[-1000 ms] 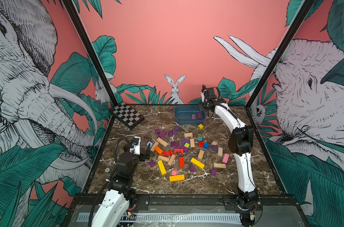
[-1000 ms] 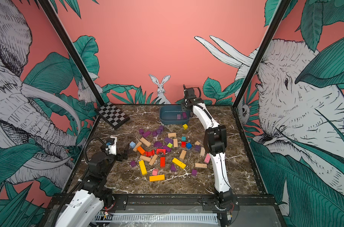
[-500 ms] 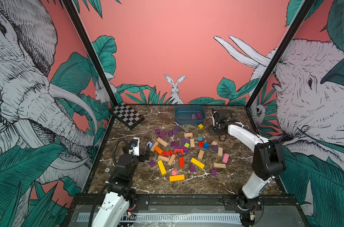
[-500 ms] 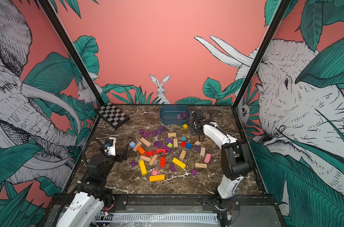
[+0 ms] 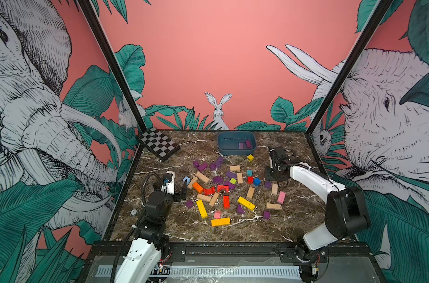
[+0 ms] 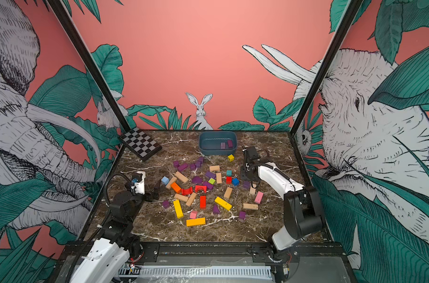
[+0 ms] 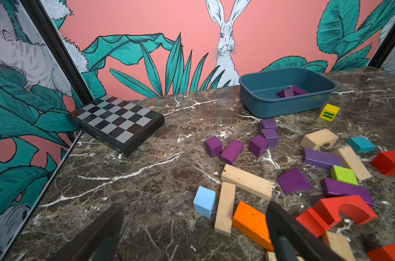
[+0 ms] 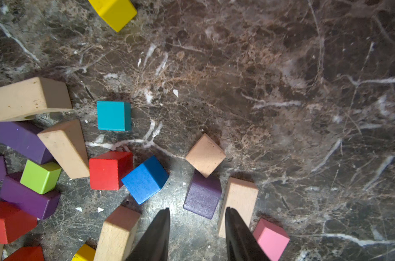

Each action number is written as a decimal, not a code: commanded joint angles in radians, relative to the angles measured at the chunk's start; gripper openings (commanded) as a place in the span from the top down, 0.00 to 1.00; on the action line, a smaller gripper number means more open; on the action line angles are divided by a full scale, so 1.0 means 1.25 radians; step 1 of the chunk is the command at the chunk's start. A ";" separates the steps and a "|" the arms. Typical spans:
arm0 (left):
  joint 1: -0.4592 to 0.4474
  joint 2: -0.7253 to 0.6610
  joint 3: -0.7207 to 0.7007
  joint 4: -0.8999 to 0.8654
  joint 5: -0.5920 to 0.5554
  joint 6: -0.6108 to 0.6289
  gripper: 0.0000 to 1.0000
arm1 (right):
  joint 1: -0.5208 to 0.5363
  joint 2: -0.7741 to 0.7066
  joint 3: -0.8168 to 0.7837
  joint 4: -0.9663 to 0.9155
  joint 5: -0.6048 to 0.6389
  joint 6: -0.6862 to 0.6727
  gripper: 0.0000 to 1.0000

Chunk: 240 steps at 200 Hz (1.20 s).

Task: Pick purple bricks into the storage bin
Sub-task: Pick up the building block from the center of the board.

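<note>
Looking along our right claw (image 8: 197, 214), part-open and empty, we see the purple cube (image 8: 202, 195) just ahead of its tips, beside the tan bar (image 8: 238, 203).

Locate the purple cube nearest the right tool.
In the right wrist view the purple cube lies ahead of the open right tool, next to a tan cube and a tan bar; in both top views it sits at the pile's right edge.

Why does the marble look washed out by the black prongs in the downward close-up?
Right wrist view: pale glare on the table by the right gripper; left wrist view: the left gripper is dark and blurred, the storage bin sharp.
</note>
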 commanded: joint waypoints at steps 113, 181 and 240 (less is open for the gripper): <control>-0.004 0.006 0.001 0.004 0.003 -0.004 0.01 | 0.003 0.090 -0.049 0.029 -0.022 0.052 0.59; -0.003 0.012 0.004 0.004 0.006 -0.004 0.01 | 0.004 0.102 -0.057 0.030 -0.010 0.049 0.59; -0.003 0.013 0.005 0.006 0.008 -0.004 0.01 | 0.012 0.107 -0.058 0.016 0.020 0.041 0.60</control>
